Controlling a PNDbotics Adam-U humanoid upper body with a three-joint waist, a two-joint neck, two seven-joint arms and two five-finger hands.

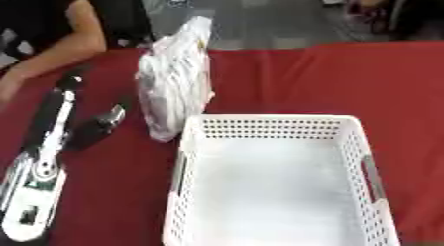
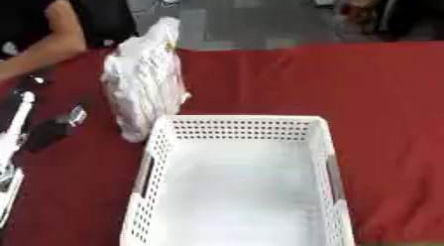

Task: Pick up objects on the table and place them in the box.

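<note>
We could not make out much of the left hand (image 1: pixel 97 126): it showed only as a dark blurred shape with a silver patch at the end of the white-and-black left arm (image 1: pixel 39 163), held above the red table (image 1: pixel 295 81). Whether its fingers were spread or curled we could not tell, and it seemed apart from the bag. The right hand appeared in neither view. A whitish plastic bag (image 1: pixel 173 79), its contents unreadable, stood just behind the far left corner of the white perforated box (image 1: pixel 195 155). The box's near edge was cut off.
</note>
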